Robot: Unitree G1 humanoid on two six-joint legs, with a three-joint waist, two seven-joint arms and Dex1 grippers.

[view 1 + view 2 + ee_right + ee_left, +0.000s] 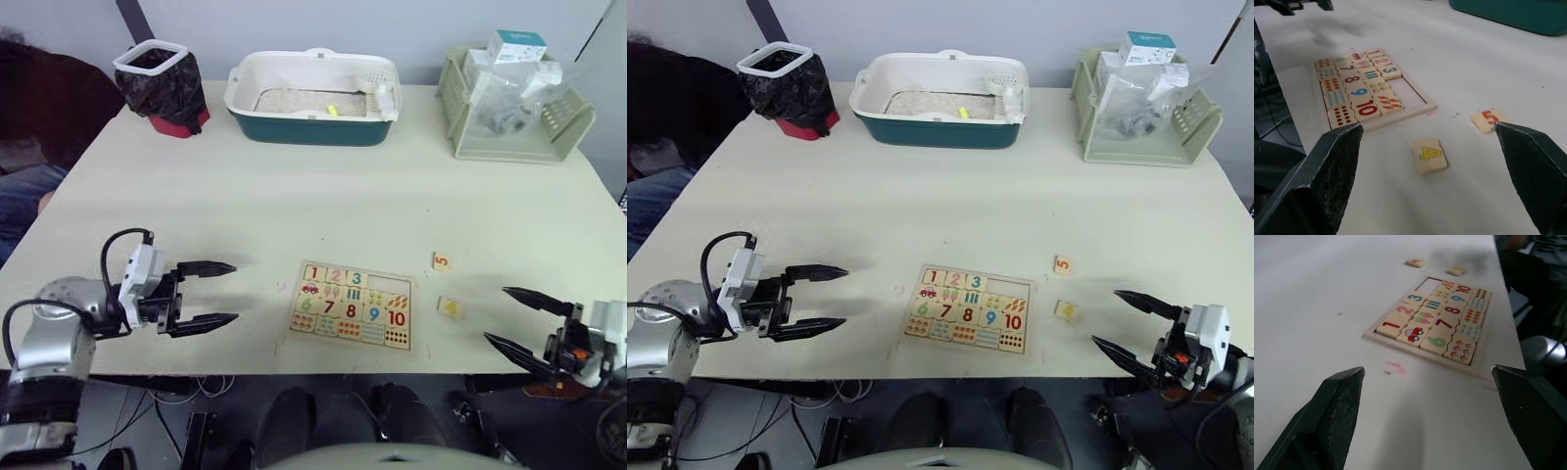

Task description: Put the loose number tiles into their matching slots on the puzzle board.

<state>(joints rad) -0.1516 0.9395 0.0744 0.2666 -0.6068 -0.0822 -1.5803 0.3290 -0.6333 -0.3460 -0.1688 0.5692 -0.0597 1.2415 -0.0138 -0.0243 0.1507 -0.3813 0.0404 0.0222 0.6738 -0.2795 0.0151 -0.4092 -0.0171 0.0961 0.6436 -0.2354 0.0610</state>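
The puzzle board (355,305) lies near the table's front edge, with tiles 1, 2 and 3 seated in its top row. The two slots (1409,91) at the right end of that row are empty. Two loose tiles lie on the table right of the board: the yellow 4 (1429,154) nearer the front and the red 5 (1489,119) behind it. My left gripper (208,293) hovers open left of the board, holding nothing. My right gripper (519,321) is open and empty at the front right, close to the 4 tile (451,307).
At the back of the table stand a black-lined bin (160,85), a white and teal tray (313,97) and a pale green basket (511,96) of packets. A person sits at the far left (39,108). Small red marks (1395,367) stain the table beside the board.
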